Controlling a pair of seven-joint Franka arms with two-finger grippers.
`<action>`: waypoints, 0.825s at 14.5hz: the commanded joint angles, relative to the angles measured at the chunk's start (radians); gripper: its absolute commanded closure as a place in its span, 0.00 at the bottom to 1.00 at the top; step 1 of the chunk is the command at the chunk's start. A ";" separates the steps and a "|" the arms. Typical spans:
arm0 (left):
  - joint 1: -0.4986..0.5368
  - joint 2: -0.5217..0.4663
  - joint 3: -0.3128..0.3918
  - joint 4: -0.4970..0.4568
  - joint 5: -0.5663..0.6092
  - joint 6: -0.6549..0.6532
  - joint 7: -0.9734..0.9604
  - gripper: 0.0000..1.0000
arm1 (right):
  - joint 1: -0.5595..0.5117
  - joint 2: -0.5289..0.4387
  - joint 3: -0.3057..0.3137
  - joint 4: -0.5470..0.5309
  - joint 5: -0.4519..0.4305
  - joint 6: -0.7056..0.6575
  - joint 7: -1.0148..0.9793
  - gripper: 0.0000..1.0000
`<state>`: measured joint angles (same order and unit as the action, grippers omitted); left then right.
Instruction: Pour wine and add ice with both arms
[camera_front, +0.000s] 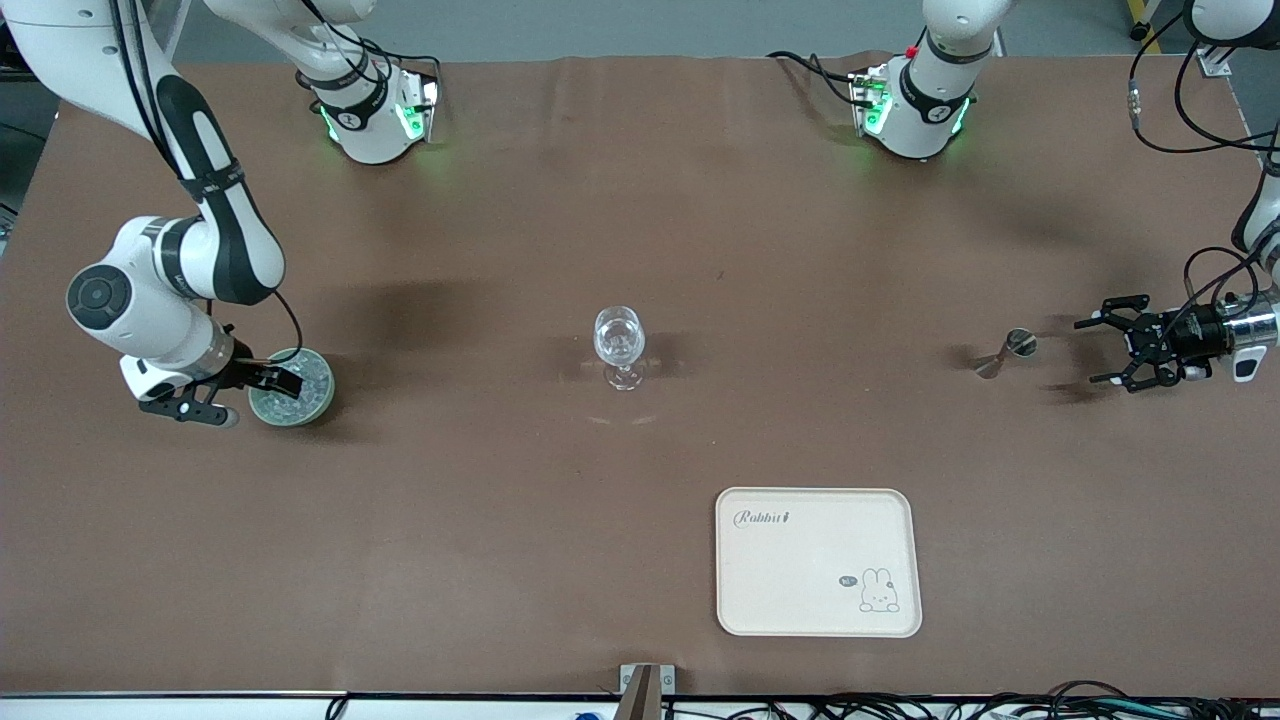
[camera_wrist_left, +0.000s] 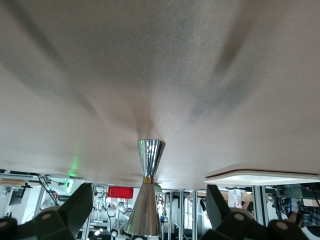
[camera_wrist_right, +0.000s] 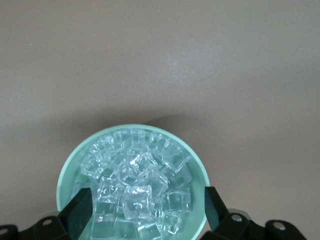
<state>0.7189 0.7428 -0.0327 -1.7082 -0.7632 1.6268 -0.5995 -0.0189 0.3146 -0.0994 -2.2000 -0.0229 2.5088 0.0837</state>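
Progress looks slight: wine glass (camera_front: 619, 345) mid-table seems empty, ice (camera_wrist_right: 135, 190) sits in the green bowl (camera_front: 292, 386) straddled by the spread-fingered right gripper (camera_front: 240, 392), and the left gripper (camera_front: 1120, 348), fingers apart, faces the steel jigger (camera_front: 1005, 353).

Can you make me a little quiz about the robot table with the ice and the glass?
1. True or false: the ice sits in a green bowl.
2. What does the left pincer face? A) silver jigger B) rabbit tray C) wine glass
3. Fill in: the open right pincer is over the ____.

Key: 1 true. 2 A; its fingers are open, not touching it. 3 bowl of ice.
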 joint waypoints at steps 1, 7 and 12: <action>-0.001 -0.005 -0.007 -0.005 -0.028 -0.007 -0.035 0.00 | -0.007 -0.014 0.012 -0.035 -0.009 0.021 -0.005 0.11; -0.050 -0.013 -0.022 -0.010 -0.074 -0.008 -0.030 0.00 | -0.007 -0.009 0.014 -0.038 -0.003 0.022 -0.004 0.24; -0.058 -0.004 -0.026 -0.002 -0.076 -0.107 0.121 0.00 | -0.007 0.004 0.014 -0.030 0.003 0.025 -0.004 0.37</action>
<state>0.6592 0.7422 -0.0560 -1.7074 -0.8233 1.5437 -0.5179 -0.0185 0.3225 -0.0940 -2.2191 -0.0225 2.5173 0.0837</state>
